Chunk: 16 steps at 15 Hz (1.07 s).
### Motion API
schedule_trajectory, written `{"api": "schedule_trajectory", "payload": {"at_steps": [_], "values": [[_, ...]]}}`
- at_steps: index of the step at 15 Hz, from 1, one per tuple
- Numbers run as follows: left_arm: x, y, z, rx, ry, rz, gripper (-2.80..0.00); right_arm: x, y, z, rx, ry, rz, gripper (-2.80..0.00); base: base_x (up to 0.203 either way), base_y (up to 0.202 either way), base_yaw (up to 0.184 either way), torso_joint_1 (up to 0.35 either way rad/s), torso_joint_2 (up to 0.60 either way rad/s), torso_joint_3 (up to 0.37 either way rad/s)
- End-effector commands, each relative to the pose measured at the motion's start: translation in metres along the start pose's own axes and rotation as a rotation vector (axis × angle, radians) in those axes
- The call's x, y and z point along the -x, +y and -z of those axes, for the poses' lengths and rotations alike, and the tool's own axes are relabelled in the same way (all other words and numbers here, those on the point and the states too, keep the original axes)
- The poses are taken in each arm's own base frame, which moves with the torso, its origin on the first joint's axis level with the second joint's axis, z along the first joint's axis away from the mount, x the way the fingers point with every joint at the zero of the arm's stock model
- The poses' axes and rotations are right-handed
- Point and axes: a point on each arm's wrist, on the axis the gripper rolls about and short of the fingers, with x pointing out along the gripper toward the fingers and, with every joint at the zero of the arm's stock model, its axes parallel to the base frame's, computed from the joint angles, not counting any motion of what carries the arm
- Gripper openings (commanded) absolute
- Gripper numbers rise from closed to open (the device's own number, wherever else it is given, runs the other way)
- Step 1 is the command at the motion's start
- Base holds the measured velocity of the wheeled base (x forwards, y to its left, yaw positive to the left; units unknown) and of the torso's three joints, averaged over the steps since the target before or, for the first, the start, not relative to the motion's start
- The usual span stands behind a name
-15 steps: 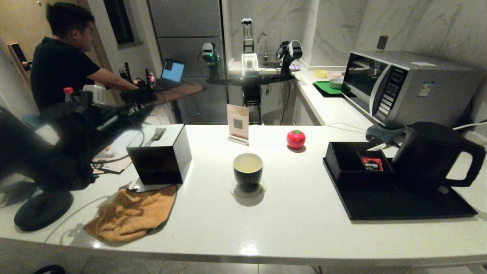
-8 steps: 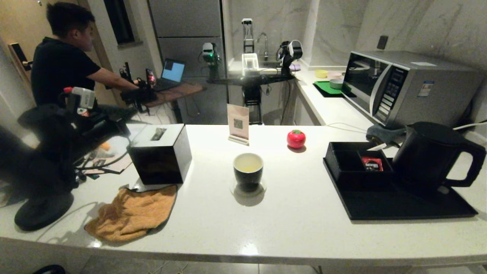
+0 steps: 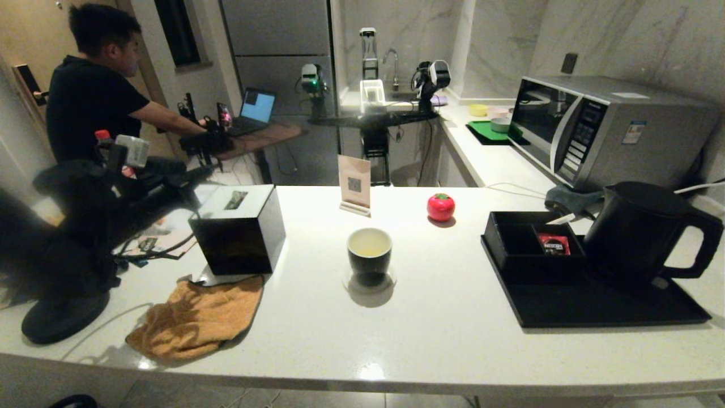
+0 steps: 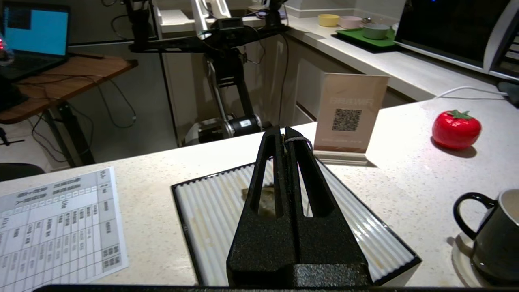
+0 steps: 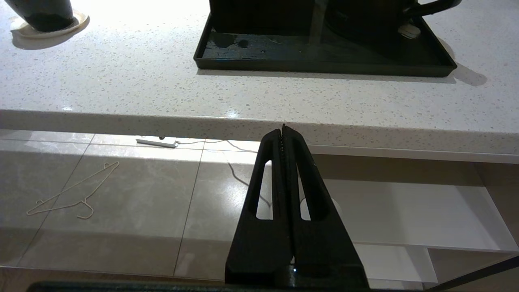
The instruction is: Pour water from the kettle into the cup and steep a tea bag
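The left gripper (image 4: 284,136) is pressed together over the box (image 3: 238,229), pinching a thread, likely the tea bag's. The cup (image 3: 369,255) waits mid-counter; the kettle (image 3: 645,232) sits on its tray (image 3: 595,309).

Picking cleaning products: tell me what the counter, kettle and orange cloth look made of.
Counter: speckled white stone or quartz, polished; lights reflect off it.
Kettle: matte black, likely plastic; hardly any shine.
Orange cloth: soft terry-like fabric, crumpled.
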Motion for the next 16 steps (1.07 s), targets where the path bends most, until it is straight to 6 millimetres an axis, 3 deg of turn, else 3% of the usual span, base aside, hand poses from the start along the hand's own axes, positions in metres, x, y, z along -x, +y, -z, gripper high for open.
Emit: {"api": "schedule_trajectory", "payload": {"at_steps": [1,7,16], "values": [[-0.004,-0.004,-0.002,-0.005,-0.011,0.017,-2.8,0.0,0.0,0.0,0.001,0.003,0.0,-2.8,0.0,0.0,0.0,0.0,0.0,0.0],[-0.017,-0.01,-0.007,-0.023,-0.043,0.051,-2.8,0.0,0.0,0.0,0.001,0.003,-0.001,-2.8,0.0,0.0,0.0,0.0,0.0,0.0],[-0.016,-0.013,-0.013,-0.05,-0.087,0.06,-2.8,0.0,0.0,0.0,0.001,0.003,0.0,-2.8,0.0,0.0,0.0,0.0,0.0,0.0]]}}
